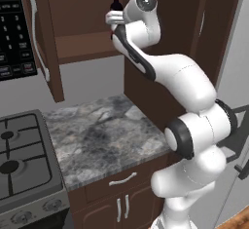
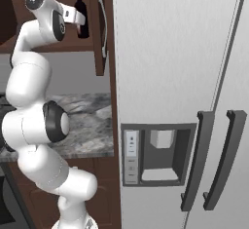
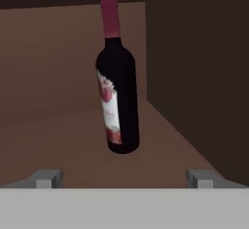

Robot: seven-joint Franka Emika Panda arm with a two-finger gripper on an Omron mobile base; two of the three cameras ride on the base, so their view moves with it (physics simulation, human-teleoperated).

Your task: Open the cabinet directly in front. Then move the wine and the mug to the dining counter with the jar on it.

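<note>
The cabinet (image 1: pixel 82 45) stands with both doors swung open, its left door (image 1: pixel 43 38) and right door (image 2: pixel 99 26) to either side. On its shelf stands the wine (image 3: pixel 118 91), a dark bottle with a red and white label and red cap, also in the left base view (image 1: pixel 116 1) and the right base view (image 2: pixel 81 13). My gripper (image 3: pixel 125 178) is inside the cabinet, open, and faces the bottle from a short way off. Its fingertips (image 3: pixel 46 177) sit wide apart, touching nothing. The mug, the jar and the dining counter are out of view.
Below the cabinet lies a small grey marbled counter (image 1: pixel 102 135) next to a stove (image 1: pixel 19 160), with a black microwave panel (image 1: pixel 12 28) above the stove. A tall grey fridge (image 2: pixel 180 101) stands right of the cabinet. The cabinet's right inner wall (image 3: pixel 199 77) is close to the bottle.
</note>
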